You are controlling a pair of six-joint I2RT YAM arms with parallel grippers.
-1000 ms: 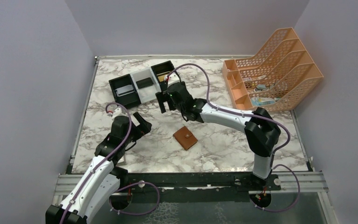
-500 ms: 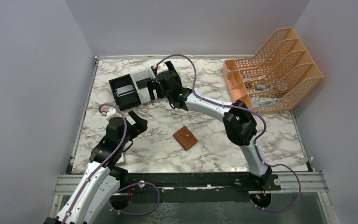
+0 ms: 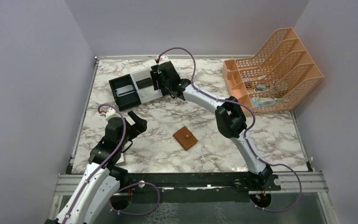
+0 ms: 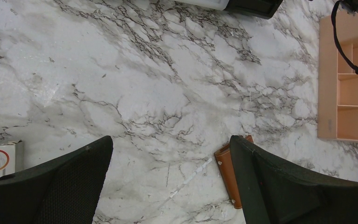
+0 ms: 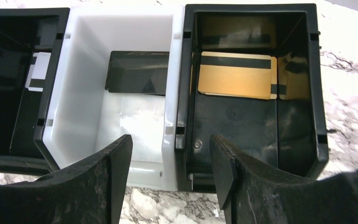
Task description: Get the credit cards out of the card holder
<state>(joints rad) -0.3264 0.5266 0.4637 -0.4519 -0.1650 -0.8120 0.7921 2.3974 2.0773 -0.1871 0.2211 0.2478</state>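
**Near field.** The left gripper point(image 4: 170, 142) hangs low over the table point(image 4: 135, 84), its jaws spread wide and holding nothing. The holder point(image 3: 185, 137) lies flat on the marble near the middle of the table, folded shut with its snap uppermost. It is just beside the left gripper's right finger in the wrist view and touched by neither arm.

**Far field.** The right gripper point(image 5: 170, 138) is poised above the near wall of the tray point(image 5: 179, 70), its jaws part-way apart with nothing between them. The cards point(image 5: 235, 74) are in the tray. A gold card lies in the right black bin, a dark card point(image 5: 137, 72) in the white bin, and a pale card point(image 5: 38, 70) in the left black bin. An orange rack point(image 3: 272, 70) stands at the far right, well apart.

**Step in hand.** This is judged to be the start of a pick-up, with the extraction largely done (whether any card remains inside the shut holder cannot be told).

**Next move.** The right arm needs to reach down into the tray and grip a card. If a check of the holder is wanted, one gripper must pin it while the other frees the snap and lifts the flap.
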